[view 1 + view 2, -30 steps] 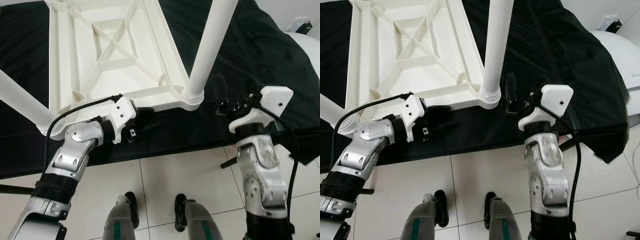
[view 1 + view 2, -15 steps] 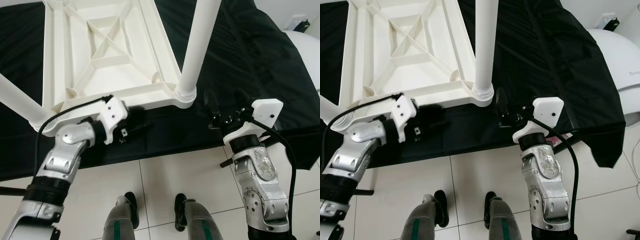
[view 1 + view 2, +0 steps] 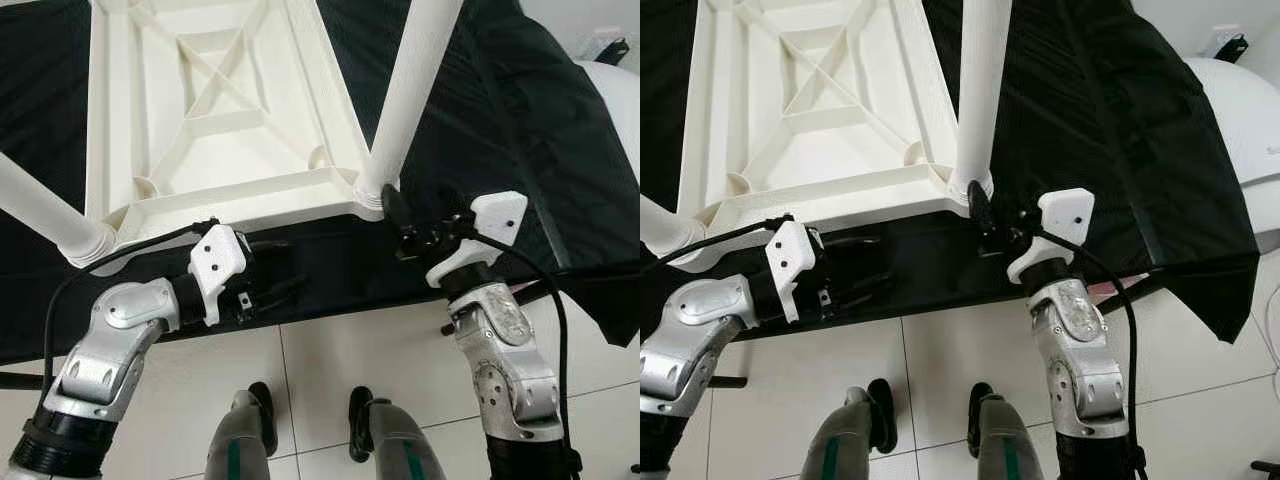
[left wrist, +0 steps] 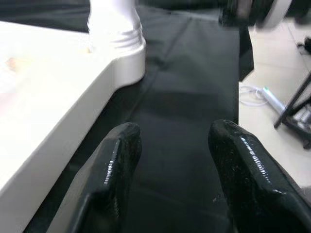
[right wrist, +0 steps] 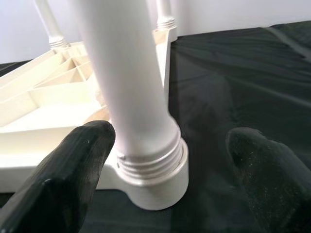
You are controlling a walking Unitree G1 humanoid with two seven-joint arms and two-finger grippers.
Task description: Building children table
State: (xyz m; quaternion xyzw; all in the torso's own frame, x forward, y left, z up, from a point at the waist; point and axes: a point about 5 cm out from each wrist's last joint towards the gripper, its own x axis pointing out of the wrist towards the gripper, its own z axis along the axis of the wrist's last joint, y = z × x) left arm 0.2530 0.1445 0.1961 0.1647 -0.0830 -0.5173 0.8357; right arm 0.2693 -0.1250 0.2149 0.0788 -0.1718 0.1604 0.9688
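Upside-down white plastic children's table top (image 3: 215, 110), ribbed underside up, lying on a black cloth-draped worktop (image 3: 500, 130) near its front edge. Round white plastic legs already standing in several corner sockets: the near-right leg (image 3: 410, 90) rising from its threaded collar, the near-left leg (image 3: 45, 210) slanting out of its corner, two more far legs (image 5: 53, 24) seen in the right wrist view. Seems well advanced, then; probably only final tightening of the near-right leg left, then turning the table upright. Cannot tell whether that leg is fully screwed home, with thread rings showing at its base. Right tool (image 5: 170, 165) spread wide, fingers flanking the leg's base without touching. Left tool (image 4: 172, 160) also parted and empty, over the cloth just beside the top's front edge. White tiled floor (image 3: 330, 370) below.
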